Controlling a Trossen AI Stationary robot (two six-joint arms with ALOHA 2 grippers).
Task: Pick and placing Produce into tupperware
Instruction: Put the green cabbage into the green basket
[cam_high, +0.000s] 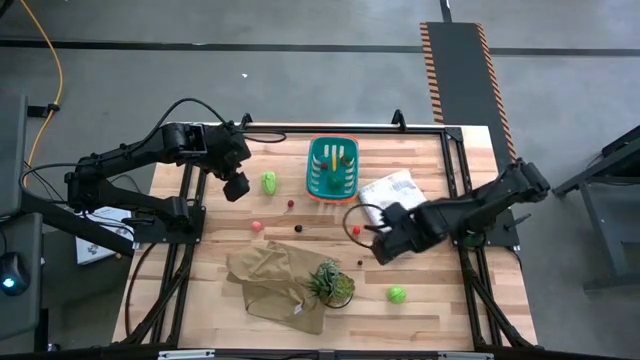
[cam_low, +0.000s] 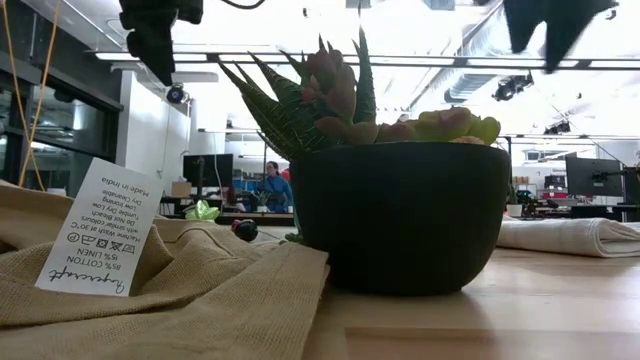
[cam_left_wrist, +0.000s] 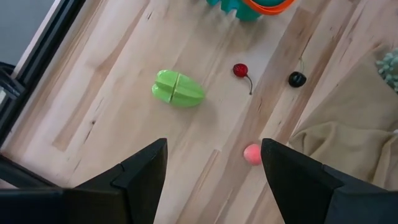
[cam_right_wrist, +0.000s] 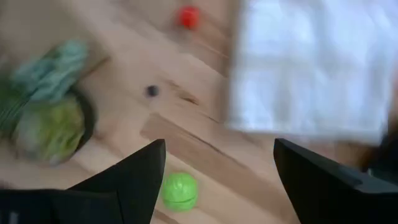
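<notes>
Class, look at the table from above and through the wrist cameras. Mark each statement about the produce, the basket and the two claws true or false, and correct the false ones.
1. The left claw is open and holds nothing. True.
2. The teal basket lies tipped on its side. False: it stands upright at the table's far side.
3. A light green piece lies left of the basket. True.
4. The right claw grips a green ball. False: it is open, the ball lies on the table.
5. The potted plant stands inside the basket. False: it stands by the tan cloth.
</notes>
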